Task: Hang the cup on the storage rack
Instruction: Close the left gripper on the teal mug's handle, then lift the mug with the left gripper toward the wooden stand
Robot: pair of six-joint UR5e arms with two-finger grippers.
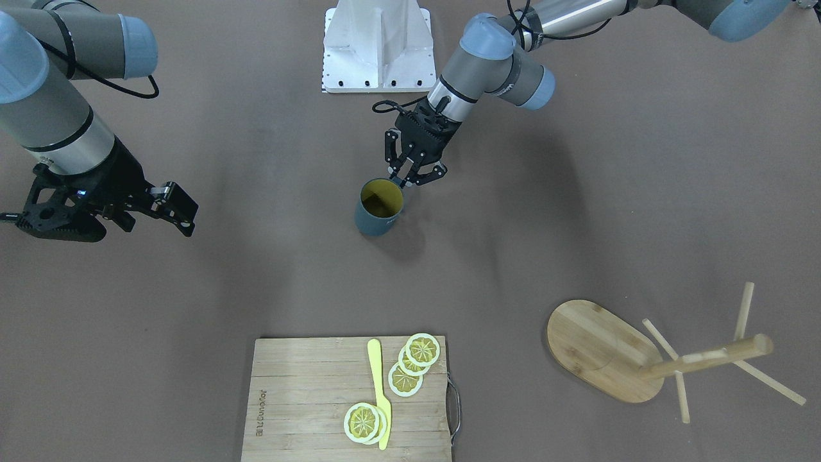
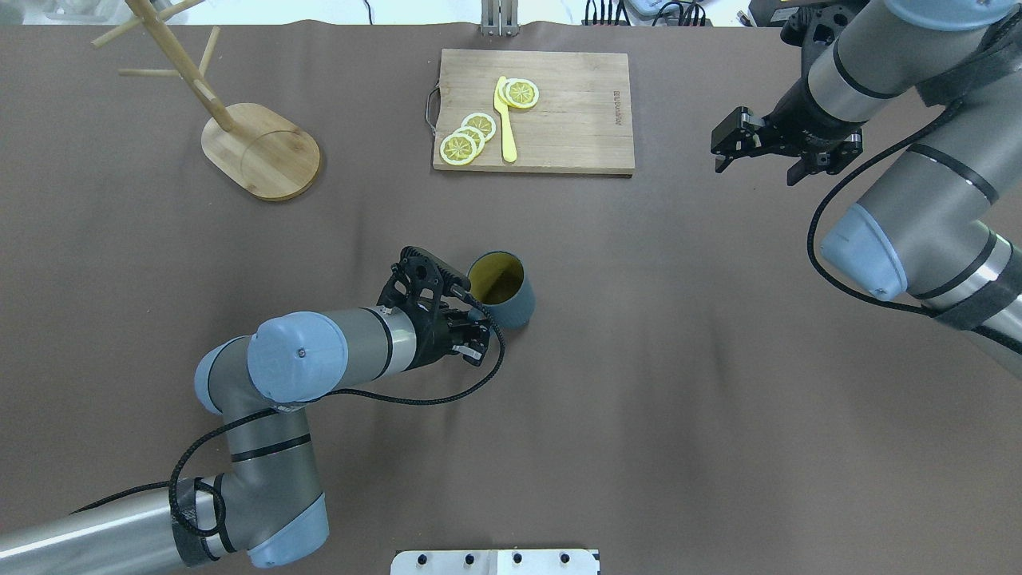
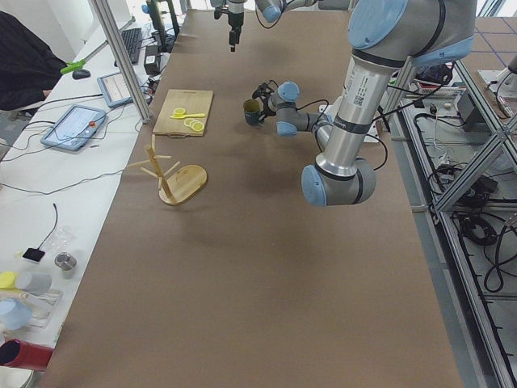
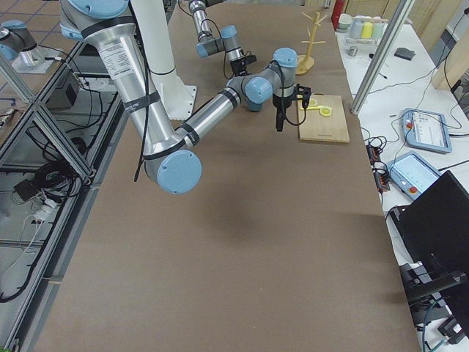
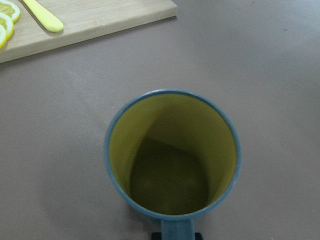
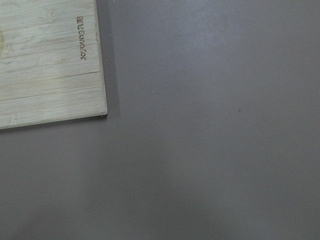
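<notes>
The handle (image 5: pixel 176 231) of the cup (image 5: pixel 172 155) is being cut off by the left wrist view's bottom edge, while overhead the left claw (image 2: pixel 483 326) is covering it, perhaps gripping it. The storage rack (image 2: pixel 259 152) is losing its upper pegs (image 2: pixel 116 35) to that overhead view's top edge.

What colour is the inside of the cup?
Yellowish-olive; the cup shows it best in the left wrist view.

This is a robotics lab, not a home. A left arm (image 2: pixel 335 351) and a right arm (image 2: pixel 918 208), both industrial, work over a long table (image 3: pixel 242 283) with a brown cover and a white mounting plate (image 1: pixel 377 48).

In the left side view:
- Loose cables (image 3: pixel 483 230) lie on the floor at three o'clock.
- A metal post (image 3: pixel 123 61) rises at eleven o'clock.
- A white bench (image 3: pixel 32 210) at nine o'clock carries a tablet (image 3: pixel 73 127) and a keyboard (image 3: pixel 132 40), with a person (image 3: pixel 28 61) beside it.

The cup (image 1: pixel 380 205) and mug tree (image 1: pixel 603 350) are among the few household things.
</notes>
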